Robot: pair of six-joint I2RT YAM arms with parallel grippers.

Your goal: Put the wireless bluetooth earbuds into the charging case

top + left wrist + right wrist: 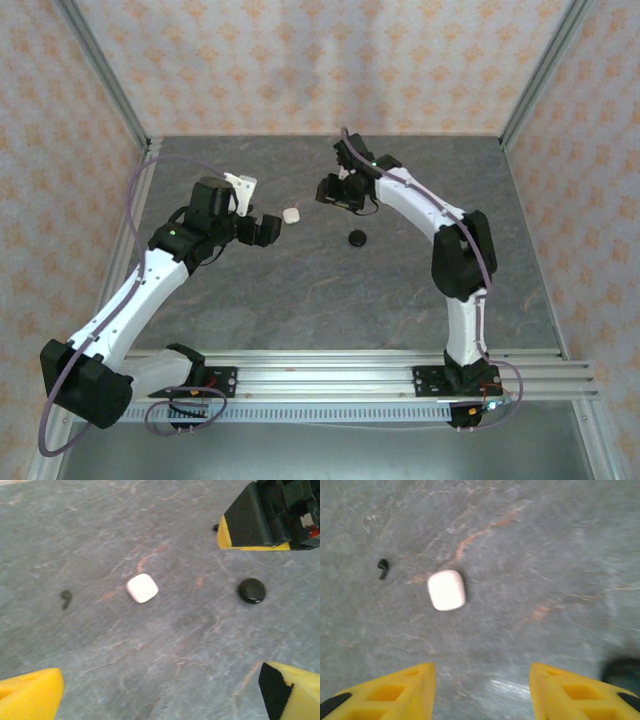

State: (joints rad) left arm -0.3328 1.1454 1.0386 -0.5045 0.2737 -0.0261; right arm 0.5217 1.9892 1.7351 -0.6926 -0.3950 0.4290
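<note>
**Top view.**
- Worktop [300,290]: grey, stone-patterned.
- Case [292,215]: white, lying on the worktop near the middle, between the two arms' tips.
- Left fingers [266,229]: just left of the case and not touching it.
- Right fingers [327,189]: right of the case and a little farther back, also clear of it.
- Disc [357,238]: black and round, right of the case and nearer, set apart from it.

**Left wrist view.**
- Left fingers [30,697]: yellow pads at the two lower corners, spread wide with nothing between them but bare worktop [165,650].
- Case [142,588]: lying flat ahead of the pads, untouched.
- Speck [65,598]: small, black and comma-shaped, left of the case.
- Disc [251,590]: right of the case.
- Right fingers [245,520]: black with a yellow edge, at the upper right above the disc.

**Right wrist view.**
- Right fingers [395,692]: yellow pads along the lower edge, apart and holding nothing.
- Case [446,590]: on the worktop [545,555] ahead of the left-hand pad, clear of both pads.
- Speck [382,569]: just beyond the case, to its left.
- Disc [622,670]: a blurred dark shape at the lower right edge.
</note>
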